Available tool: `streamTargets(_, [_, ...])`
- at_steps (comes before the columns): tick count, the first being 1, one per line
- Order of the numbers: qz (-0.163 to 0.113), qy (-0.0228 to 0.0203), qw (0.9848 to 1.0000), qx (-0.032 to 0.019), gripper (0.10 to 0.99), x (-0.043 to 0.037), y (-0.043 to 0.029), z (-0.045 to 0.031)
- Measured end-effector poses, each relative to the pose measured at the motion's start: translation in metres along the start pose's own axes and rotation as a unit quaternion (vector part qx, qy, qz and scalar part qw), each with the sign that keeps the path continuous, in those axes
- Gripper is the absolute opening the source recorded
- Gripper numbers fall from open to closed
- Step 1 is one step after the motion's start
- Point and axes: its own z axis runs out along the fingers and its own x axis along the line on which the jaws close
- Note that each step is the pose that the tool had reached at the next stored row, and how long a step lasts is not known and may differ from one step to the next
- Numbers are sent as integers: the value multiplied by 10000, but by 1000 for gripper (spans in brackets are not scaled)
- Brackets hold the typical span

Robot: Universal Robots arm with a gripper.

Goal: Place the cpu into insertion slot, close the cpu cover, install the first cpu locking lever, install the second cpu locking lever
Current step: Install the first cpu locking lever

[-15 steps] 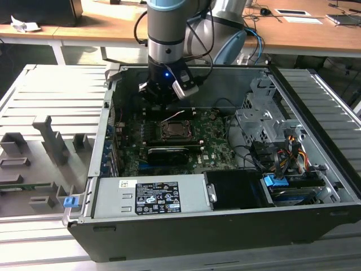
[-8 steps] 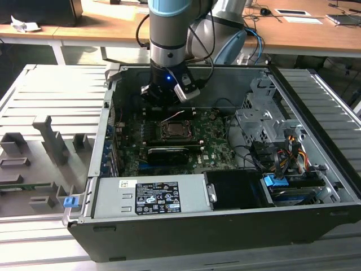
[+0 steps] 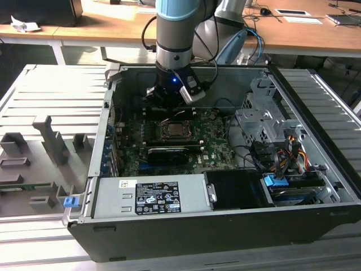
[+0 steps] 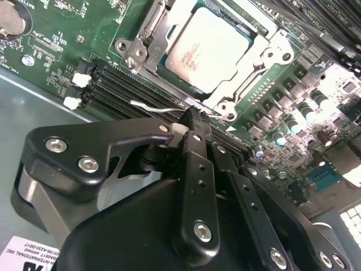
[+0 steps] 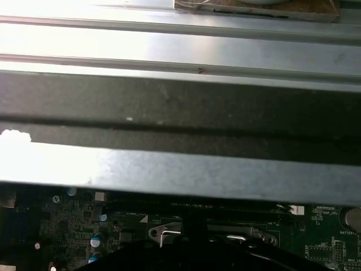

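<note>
An open computer case (image 3: 225, 237) lies on a grey ribbed table (image 3: 51, 96), and the robot arm (image 3: 176, 34) reaches down into it from the far side. The gripper (image 3: 169, 104) hangs low over the green motherboard (image 3: 217, 147), just beyond the far edge of the insertion slot (image 3: 174, 131), which sits near the middle of the board. In the second wrist view the cpu (image 4: 208, 48) lies flat in that slot, silver top up. The cpu cover (image 4: 262, 51) is folded down around it, so the metal frame borders the chip on its sides. The black fingers (image 4: 194, 164) are pressed together at their tips. A thin silver locking lever (image 4: 151, 106) runs along the dark memory slots (image 4: 121, 84) right up to those tips; whether the fingers pinch it cannot be told. In the exterior view a power supply (image 3: 152, 197) fills the near part of the case, and a metal drive cage (image 3: 265, 121) with coloured cables (image 3: 293, 149) stands toward the exterior view's right.
</note>
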Motion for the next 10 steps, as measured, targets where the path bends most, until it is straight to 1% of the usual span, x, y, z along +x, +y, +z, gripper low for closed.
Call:
streamTargets(5, [-1, 0, 10000, 2, 106, -14, 2, -23])
streamTargets(6, [0, 1, 10000, 5, 106, -30, 1, -24])
streamTargets(8, [1, 0, 10000, 4, 106, -105, -4, -20])
streamTargets(10, [0, 1, 10000, 1, 106, -155, -8, -16])
